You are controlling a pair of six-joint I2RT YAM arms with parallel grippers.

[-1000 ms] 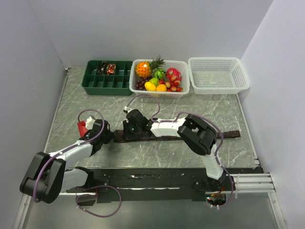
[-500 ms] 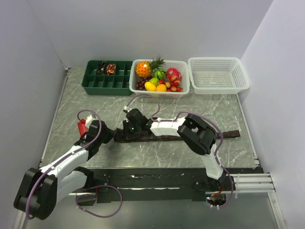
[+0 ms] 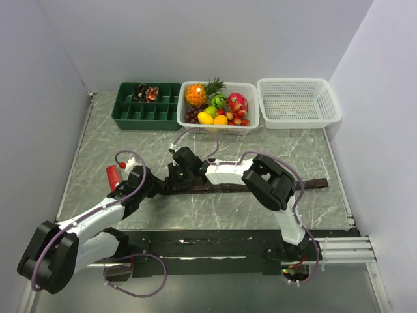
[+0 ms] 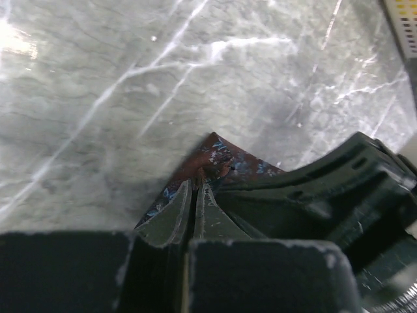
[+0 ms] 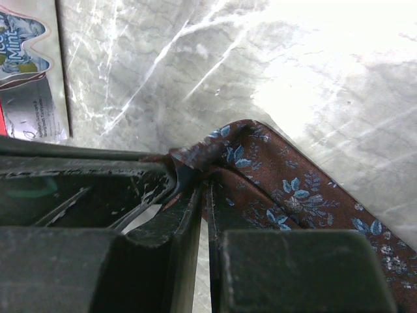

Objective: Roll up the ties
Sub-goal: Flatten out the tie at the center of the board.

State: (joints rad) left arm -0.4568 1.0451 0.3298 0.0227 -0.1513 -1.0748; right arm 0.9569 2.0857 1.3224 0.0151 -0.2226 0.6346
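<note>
The grey marble table (image 3: 260,140) carries everything. The two white and black robot arms reach from its near edge toward the middle and meet there.

Along the far edge stand three containers. A white plastic basket (image 3: 329,111) is at the far right corner, a second white basket with toy fruit (image 3: 251,107) is at the middle, and a dark green compartment tray (image 3: 127,116) is toward the far left corner. Two of the tray's far compartments hold small dark rolls (image 3: 144,94).

A long narrow dark brown necktie (image 3: 313,184) with small blue flowers (image 5: 287,189) lies flat across the middle of the table, parallel to the near edge. Its left end is bunched up (image 4: 215,156).

The left gripper (image 3: 156,186) has its jaws clenched on this end (image 4: 195,189). The right gripper (image 3: 174,176), just beside it, pinches a fold of the same end between nearly closed jaws (image 5: 203,189).

A small red object (image 3: 112,175) lies near the left edge.
</note>
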